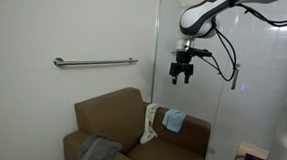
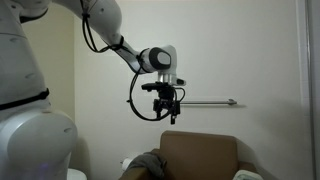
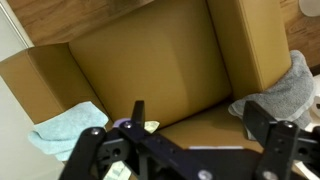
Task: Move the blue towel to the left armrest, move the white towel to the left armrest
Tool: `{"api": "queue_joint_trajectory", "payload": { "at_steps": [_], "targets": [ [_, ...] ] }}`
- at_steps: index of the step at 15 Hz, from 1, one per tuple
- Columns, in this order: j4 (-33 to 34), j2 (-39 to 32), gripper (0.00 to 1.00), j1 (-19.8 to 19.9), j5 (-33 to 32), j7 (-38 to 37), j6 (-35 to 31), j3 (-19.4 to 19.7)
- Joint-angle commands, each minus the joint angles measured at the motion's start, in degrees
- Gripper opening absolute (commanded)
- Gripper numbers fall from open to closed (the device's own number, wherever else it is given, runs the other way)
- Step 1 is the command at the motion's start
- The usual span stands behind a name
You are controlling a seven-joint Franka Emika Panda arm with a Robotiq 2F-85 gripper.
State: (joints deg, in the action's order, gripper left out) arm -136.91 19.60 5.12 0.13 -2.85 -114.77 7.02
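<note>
End effector [image 1: 182, 78] hung open, empty, well above brown couch [image 1: 111, 113]; blue towel [image 1: 173, 120], white towel [image 1: 151, 124] below it on armrest [image 1: 188, 141]

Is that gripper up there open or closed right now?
Open. In an exterior view the gripper hangs above the couch with its jaws apart and nothing between them.

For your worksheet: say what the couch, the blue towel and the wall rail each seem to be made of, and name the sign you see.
The couch looks like matte brown upholstery, fabric or suede-like: no shine. The blue towel is soft cloth: it lies crumpled in folds. The wall rail is probably metal: silvery, thin, straight.
</note>
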Motion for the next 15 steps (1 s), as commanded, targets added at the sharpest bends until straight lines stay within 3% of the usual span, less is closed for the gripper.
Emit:
{"api": "queue_joint_trajectory", "payload": {
  "at_steps": [1, 9, 15],
  "targets": [
    [0.2, 0.0, 1.0, 0.5, 0.2, 0.2, 0.1, -0.5],
    [0.3, 0.2, 1.0, 0.5, 0.2, 0.2, 0.1, -0.6],
    [-2.4, 4.3, 1.0, 1.6, -0.1, -2.2, -6.4, -0.6]
  ]
}}
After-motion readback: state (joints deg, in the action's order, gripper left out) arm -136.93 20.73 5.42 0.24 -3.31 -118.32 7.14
